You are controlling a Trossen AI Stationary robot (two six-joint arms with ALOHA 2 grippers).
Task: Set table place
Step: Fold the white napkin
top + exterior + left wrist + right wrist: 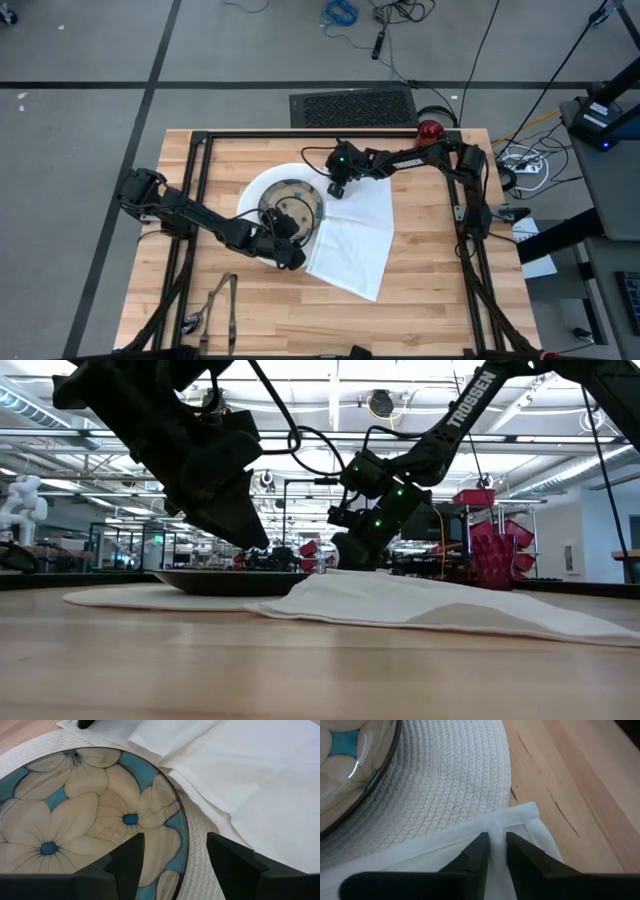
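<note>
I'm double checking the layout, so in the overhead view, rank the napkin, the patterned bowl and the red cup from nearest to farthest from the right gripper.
From the right gripper:
1. Napkin, directly under the fingers, at its far corner.
2. Patterned bowl, just beside it toward the left arm.
3. Red cup, away at the table's far right edge.

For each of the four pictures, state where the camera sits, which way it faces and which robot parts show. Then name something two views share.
High: overhead, straight down on the table; both arms.
Low: tabletop height, level across; both arms.
Left wrist: over the bowl; left claw open.
Right wrist: at the napkin corner, pinched by the right claw.
Shared: the wrist views both show bowl and napkin.
</note>
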